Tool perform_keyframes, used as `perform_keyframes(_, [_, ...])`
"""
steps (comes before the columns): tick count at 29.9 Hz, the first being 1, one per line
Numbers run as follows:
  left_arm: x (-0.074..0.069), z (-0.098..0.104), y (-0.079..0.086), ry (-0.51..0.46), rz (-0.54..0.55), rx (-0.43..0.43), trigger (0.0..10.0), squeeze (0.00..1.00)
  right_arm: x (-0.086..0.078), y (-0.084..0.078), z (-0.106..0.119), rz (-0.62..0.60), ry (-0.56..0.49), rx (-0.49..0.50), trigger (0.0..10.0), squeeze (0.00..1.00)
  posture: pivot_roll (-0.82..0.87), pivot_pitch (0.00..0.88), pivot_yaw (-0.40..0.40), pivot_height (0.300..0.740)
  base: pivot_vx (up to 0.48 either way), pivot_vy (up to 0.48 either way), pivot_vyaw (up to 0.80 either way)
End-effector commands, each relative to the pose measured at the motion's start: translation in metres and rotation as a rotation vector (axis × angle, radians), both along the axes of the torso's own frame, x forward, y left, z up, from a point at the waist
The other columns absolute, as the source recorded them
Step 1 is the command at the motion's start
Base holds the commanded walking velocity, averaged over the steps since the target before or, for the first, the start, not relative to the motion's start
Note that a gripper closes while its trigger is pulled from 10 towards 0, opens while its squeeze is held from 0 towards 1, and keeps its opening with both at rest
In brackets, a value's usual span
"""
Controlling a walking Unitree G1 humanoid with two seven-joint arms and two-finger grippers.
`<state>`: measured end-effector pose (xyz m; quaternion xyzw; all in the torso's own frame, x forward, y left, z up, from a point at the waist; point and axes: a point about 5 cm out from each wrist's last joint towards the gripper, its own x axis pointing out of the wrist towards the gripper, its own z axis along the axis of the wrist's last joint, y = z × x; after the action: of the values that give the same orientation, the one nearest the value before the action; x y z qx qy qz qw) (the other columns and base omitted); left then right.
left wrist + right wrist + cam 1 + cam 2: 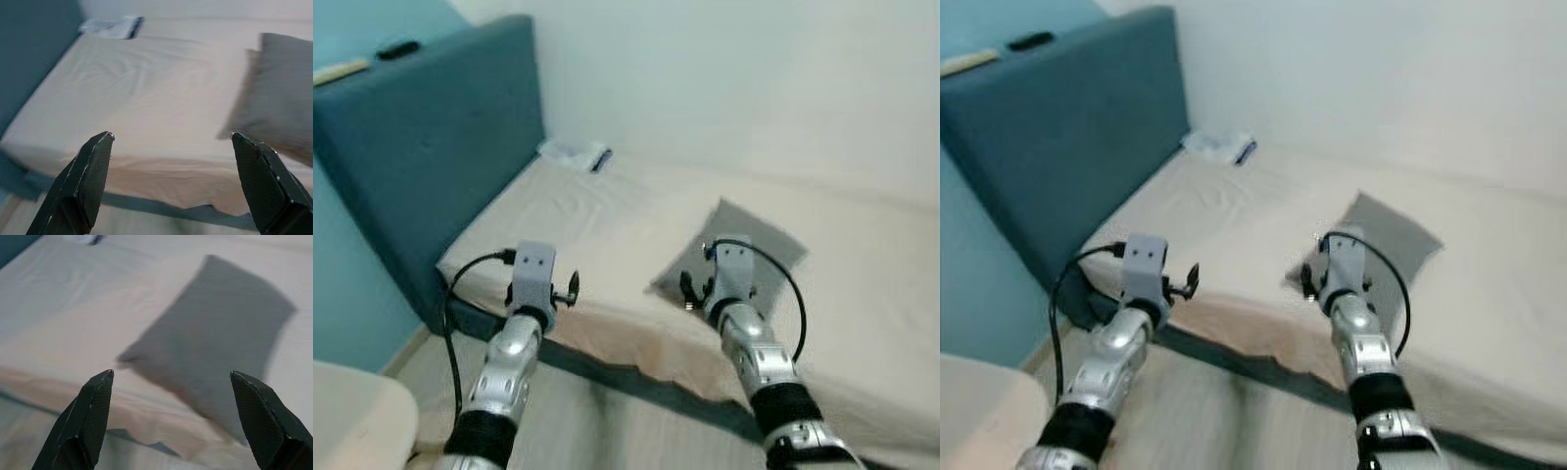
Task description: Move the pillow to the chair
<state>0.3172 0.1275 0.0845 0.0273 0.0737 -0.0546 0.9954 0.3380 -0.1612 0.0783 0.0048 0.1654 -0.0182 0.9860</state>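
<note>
A grey pillow [759, 240] lies flat on the beige bed [597, 215], near the front edge; it also fills the middle of the right wrist view as the pillow [215, 328]. My right gripper [171, 377] is open and hovers just short of the pillow's near corner. My left gripper [171, 137] is open too, held over the bed's front edge to the left of the pillow [279, 93]. Both silver arms reach forward, with the left wrist [530, 279] and right wrist [732, 274] level with the mattress edge.
A teal padded headboard [421, 127] stands at the left of the bed, with a dark remote [396, 49] on its top. A white packet [573, 154] lies at the bed's far corner by the white wall. A pale rounded seat edge [352, 416] shows at lower left.
</note>
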Motion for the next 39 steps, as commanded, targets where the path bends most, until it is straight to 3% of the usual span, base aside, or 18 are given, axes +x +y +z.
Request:
perform_keyframes(1, [-0.001,-0.005,-0.003,0.025,-0.015,0.010,10.0,0.00,-0.001,-0.001,0.000,-0.012,0.005,0.014,10.0,0.00,-0.05,0.000,-0.037,0.740,0.000,0.000,-0.80])
perform_keyframes(7, [-0.003,-0.006,-0.011,0.040,-0.066,0.009,10.0,0.00,-0.001,-0.003,-0.001,-0.017,0.008,0.008,10.0,0.00,-0.05,0.000,-0.037,0.740,0.000,0.000,-0.80])
perform_keyframes(17, [-0.002,-0.006,-0.009,0.031,-0.040,0.032,10.0,0.00,0.000,-0.005,0.000,0.000,-0.001,-0.038,10.0,0.00,-0.05,0.000,-0.034,0.740,0.000,0.000,-0.80])
perform_keyframes(20, [0.001,-0.009,0.009,0.058,0.096,0.038,10.0,0.00,0.000,-0.011,0.002,-0.011,-0.018,-0.055,10.0,0.00,-0.05,0.000,-0.041,0.740,0.000,0.000,-0.80])
perform_keyframes(25, [0.001,-0.010,0.013,0.063,0.121,0.022,10.0,0.00,0.001,-0.014,0.005,-0.010,-0.049,-0.065,10.0,0.00,-0.04,0.000,-0.048,0.740,0.000,0.000,-0.77])
perform_keyframes(32, [0.001,-0.005,0.017,0.028,0.123,0.009,10.0,0.00,0.006,-0.011,0.017,0.045,-0.131,-0.077,10.0,0.00,-0.04,0.000,-0.048,0.740,0.000,0.000,0.00])
perform_keyframes(39, [0.003,0.001,0.011,-0.008,0.081,-0.035,10.0,0.00,0.007,-0.004,0.018,0.101,-0.132,-0.071,10.0,0.00,-0.05,0.000,-0.051,0.740,0.082,0.000,0.00])
